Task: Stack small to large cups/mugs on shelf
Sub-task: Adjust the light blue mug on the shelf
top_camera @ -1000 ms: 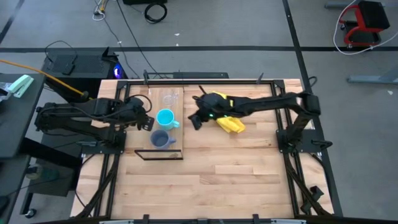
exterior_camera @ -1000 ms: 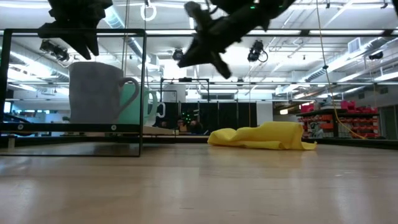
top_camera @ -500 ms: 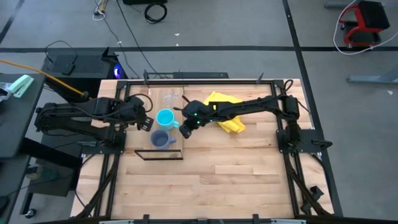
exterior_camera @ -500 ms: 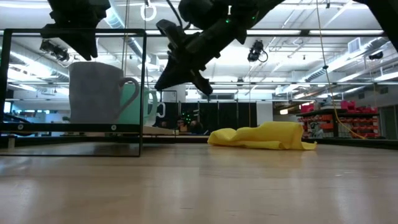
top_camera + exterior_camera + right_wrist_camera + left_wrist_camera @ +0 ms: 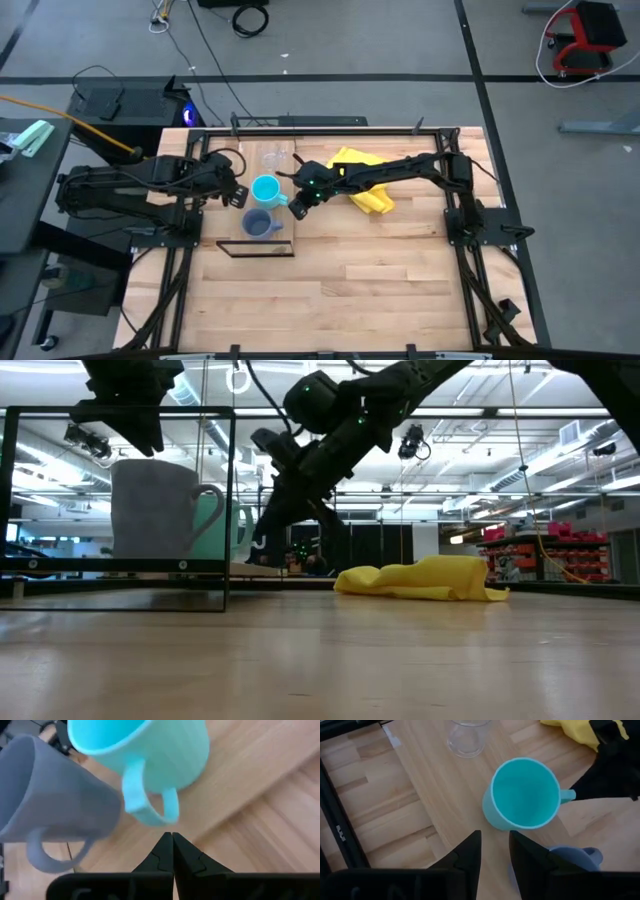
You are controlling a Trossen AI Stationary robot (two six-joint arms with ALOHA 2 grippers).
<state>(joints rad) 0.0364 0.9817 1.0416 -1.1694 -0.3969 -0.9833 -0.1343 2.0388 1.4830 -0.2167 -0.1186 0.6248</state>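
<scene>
On the shelf [image 5: 283, 200], a light-wood board lying toward the left side of the table [image 5: 400, 280], three vessels are set in a row. The clear glass cup [image 5: 273, 156] is placed at the far end, the cyan mug [image 5: 266, 189] in the middle, and the blue-grey mug [image 5: 259, 224] nearest the thin black frame [image 5: 256, 248] at the near end. All three are seen upright and apart from one another, none nested inside another.

The right gripper [image 5: 297, 205] is reached across the table to the edge of the shelf, just beside the cyan mug's handle [image 5: 148, 800]. Its fingers [image 5: 160, 855] are pressed together with nothing between them, and their tips are pointed at the handle from close by without touching it, as far as can be told from the right wrist view. The blue-grey mug [image 5: 55, 805] is seen just beside the cyan mug [image 5: 150, 750] in that view.

The left gripper [image 5: 236, 194] is held above the left edge of the shelf, next to the cyan mug [image 5: 524, 795]. Its fingers [image 5: 470, 852] are set slightly apart and nothing is held by them.

A crumpled yellow cloth [image 5: 365, 190] is left on the table behind the right arm, well clear of the shelf
</scene>
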